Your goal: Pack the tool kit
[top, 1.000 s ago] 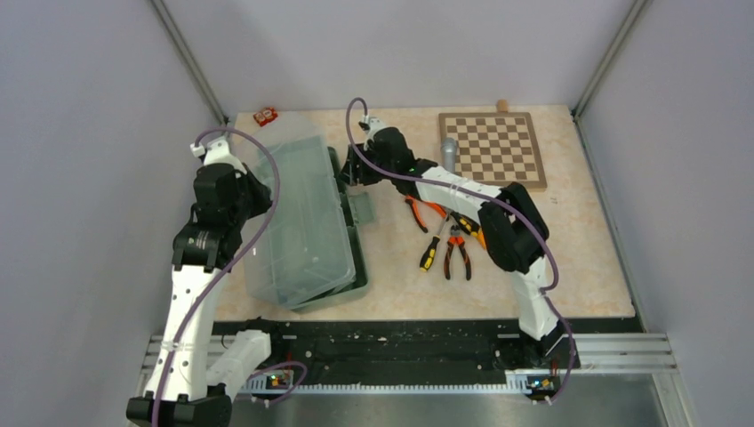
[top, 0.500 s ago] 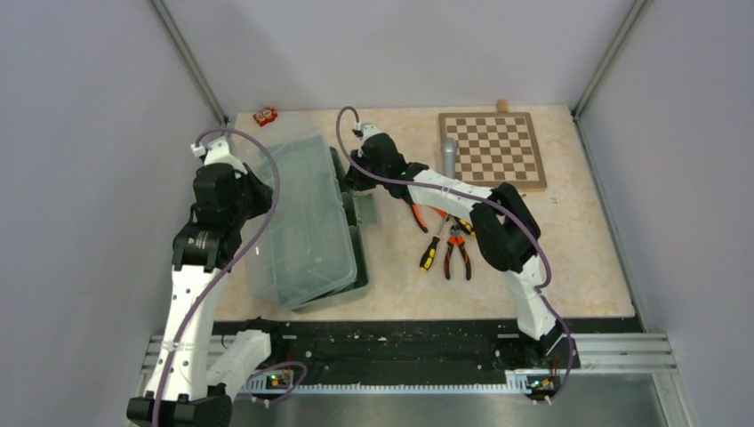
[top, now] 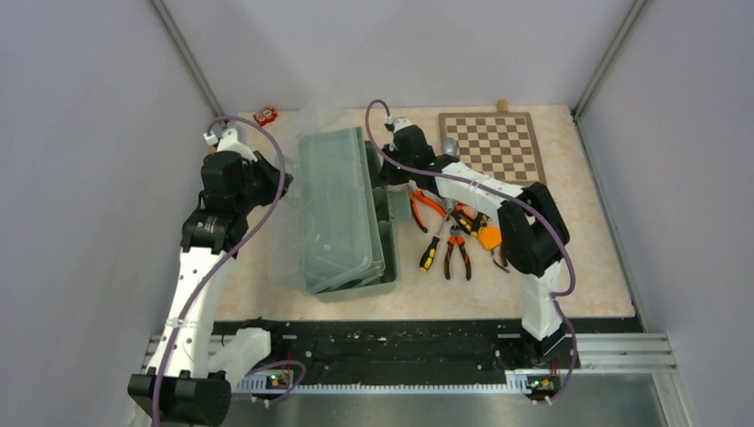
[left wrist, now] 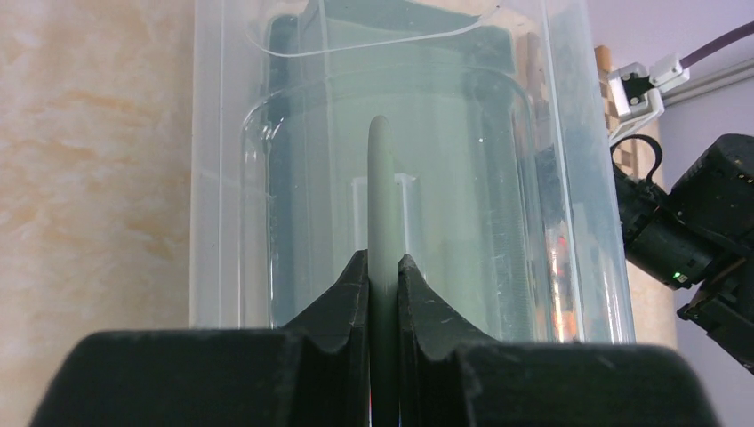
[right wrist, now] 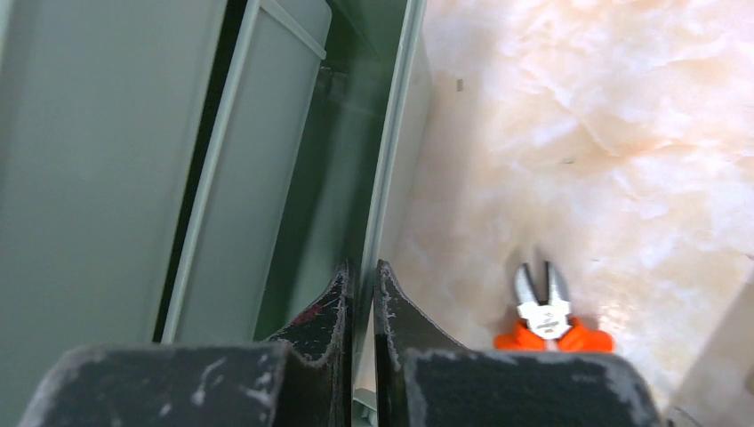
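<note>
The toolbox (top: 348, 222) is sitting on the table (top: 587, 240), left of centre, with its long side running away from the arms. Its translucent lid (top: 286, 245) is standing open, leaning out to the left. The left gripper (left wrist: 382, 267) is pinching a thin green tab of the lid, its fingers (left wrist: 348, 285) pressing together on both faces of it; through the clear plastic the box's dark inside is showing. The right gripper (right wrist: 363, 276) is clamping the rim of the toolbox's right wall near the far end, one finger inside the box and one outside. Just beside that wall, on the table, a pair of pliers (right wrist: 551, 310) is lying with its jaws pointing away from the wrist camera. From above, the loose tools are lying together right of the box and apart from it: another pair of orange-handled pliers (top: 458, 255), a screwdriver (top: 430, 253) and a tape measure (top: 490, 237). A chessboard (top: 498, 147) is resting at the far right of the table.
</note>
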`<state>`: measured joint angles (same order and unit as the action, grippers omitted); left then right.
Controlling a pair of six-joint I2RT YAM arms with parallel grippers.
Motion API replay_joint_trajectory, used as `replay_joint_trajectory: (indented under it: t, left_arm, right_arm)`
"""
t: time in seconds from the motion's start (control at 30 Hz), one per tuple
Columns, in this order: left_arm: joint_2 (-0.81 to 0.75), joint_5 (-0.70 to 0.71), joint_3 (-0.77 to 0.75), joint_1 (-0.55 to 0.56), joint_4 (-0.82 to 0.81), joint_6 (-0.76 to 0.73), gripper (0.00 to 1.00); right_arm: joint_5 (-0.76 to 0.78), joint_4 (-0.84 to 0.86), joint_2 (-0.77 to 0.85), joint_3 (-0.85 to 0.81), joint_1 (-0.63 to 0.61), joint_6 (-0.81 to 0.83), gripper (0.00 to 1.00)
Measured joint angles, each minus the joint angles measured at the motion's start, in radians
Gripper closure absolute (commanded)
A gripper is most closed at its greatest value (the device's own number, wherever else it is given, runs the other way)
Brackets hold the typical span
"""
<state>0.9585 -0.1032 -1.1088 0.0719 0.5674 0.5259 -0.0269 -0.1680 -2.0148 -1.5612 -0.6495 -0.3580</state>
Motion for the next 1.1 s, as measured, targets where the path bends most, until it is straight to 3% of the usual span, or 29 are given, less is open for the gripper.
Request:
replay_joint_trajectory:
  t: [0.43, 0.83, 1.1]
  left_arm:
    - [0.138, -0.14, 0.0, -0.103, -0.194, 0.059, 0.96]
    - [0.181, -0.107, 0.066, -0.25, -0.329, 0.072, 0.57]
    - [0.176, -0.026, 0.077, -0.331, -0.321, 0.019, 0.34]
  right_arm:
    - [0.012, 0.006, 0.035, 0.043, 0.095, 0.008, 1.0]
    - [0.026, 0.011, 0.035, 0.043, 0.112, 0.007, 1.0]
    - [0.015, 0.011, 0.035, 0.043, 0.115, 0.008, 1.0]
